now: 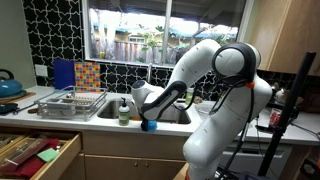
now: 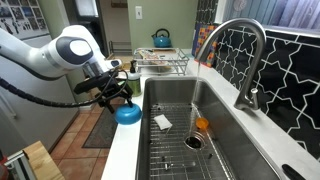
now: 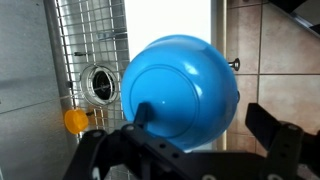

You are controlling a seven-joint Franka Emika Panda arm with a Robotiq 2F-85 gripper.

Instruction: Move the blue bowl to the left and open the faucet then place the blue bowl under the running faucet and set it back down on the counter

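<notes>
The blue bowl [image 1: 149,125] [image 2: 127,113] sits on the narrow front strip of the counter [image 2: 124,152], by the steel sink. My gripper [image 1: 146,113] [image 2: 119,96] hangs just over it, jaws open. In the wrist view the bowl [image 3: 180,85] fills the middle and the gripper [image 3: 205,118] straddles its right rim. One finger [image 3: 146,115] is over the bowl's inside, the other [image 3: 270,125] is outside it above the floor. Nothing is gripped. The dark-grey faucet [image 2: 250,55] arches over the far side of the basin; no water shows.
The sink [image 2: 190,100] holds a wire grid, a small orange thing [image 2: 203,125] [image 3: 76,120] and a white scrap [image 2: 163,122]. A soap bottle [image 1: 124,110], a dish rack [image 1: 70,102] and a kettle [image 1: 8,85] stand along the counter. A drawer [image 1: 35,155] below is pulled out.
</notes>
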